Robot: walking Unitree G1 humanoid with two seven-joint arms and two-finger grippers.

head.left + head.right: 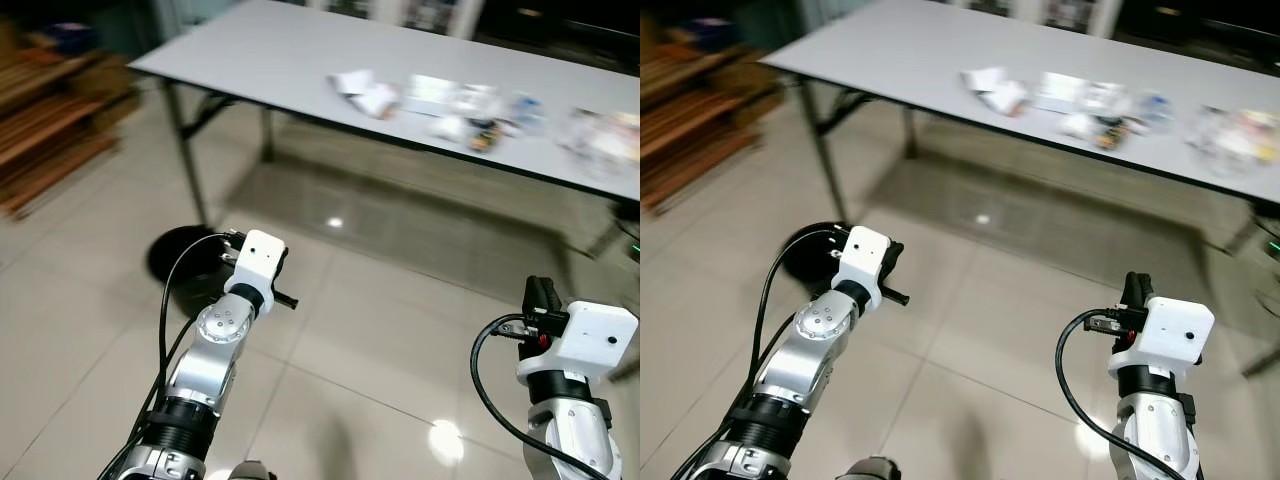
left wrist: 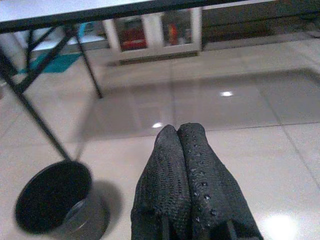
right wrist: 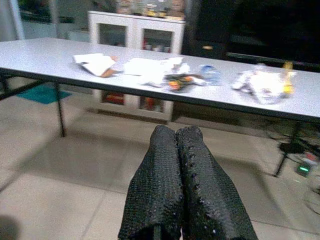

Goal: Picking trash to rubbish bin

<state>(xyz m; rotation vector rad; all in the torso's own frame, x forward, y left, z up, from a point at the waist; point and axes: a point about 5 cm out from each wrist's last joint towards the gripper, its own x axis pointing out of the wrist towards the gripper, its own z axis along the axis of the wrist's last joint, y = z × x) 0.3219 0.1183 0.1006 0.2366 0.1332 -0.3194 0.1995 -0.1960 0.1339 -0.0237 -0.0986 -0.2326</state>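
A long grey desk (image 1: pixel 250 50) is seen across the upper frame, scattered trash (image 1: pixel 440 105) lying on its right half. Glossy beige tiled floor (image 1: pixel 380 330) below. A black rubbish bin (image 1: pixel 185 265) stands at centre-left near a desk leg. Left claw (image 2: pixel 182 137) and right claw (image 3: pixel 177 137) are held pressed together, empty, above the floor.

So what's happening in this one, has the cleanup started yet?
Not yet. The robot stands on the tiled floor short of a long grey table where scattered trash lies along the near edge. Both arms are raised in front of it with nothing held: the left tool and the right tool each have their fingers pressed together. A round black bin stands on the floor by the table leg, just beyond the left arm. The head views are blurred.
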